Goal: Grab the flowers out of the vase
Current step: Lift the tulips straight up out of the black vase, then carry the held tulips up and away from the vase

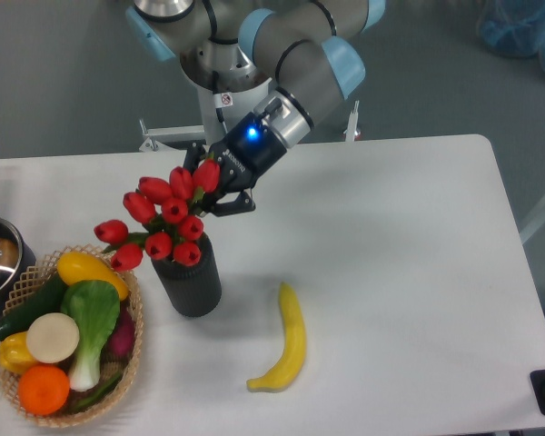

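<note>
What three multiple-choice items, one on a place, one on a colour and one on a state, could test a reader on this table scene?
1. Where does the banana lie?
A. In the basket
B. On the table, right of the vase in the picture
C. Inside the pot

2. What colour are the flowers?
A. Red
B. White
C. Blue

3. What is the state of the flowers?
A. Lying flat on the table
B. Lifted well clear of the vase
C. Sitting in the vase, with the pincer at the top of the bunch

Answers:
1. B, as the banana rests on the bare table beside the vase.
2. A, as every bud is red.
3. C, as the buds spread from the black vase's mouth and the pincer reaches the upper buds.
</note>
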`<control>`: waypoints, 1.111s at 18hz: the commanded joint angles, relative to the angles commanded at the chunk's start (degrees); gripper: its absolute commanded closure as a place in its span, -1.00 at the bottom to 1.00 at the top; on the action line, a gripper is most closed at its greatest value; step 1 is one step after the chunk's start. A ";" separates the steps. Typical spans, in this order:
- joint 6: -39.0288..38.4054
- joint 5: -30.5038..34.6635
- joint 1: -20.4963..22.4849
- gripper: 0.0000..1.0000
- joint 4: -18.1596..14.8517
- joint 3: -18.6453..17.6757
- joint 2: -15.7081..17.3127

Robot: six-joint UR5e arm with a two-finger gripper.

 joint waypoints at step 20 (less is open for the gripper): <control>-6.95 -13.19 6.33 1.00 -0.09 1.93 3.34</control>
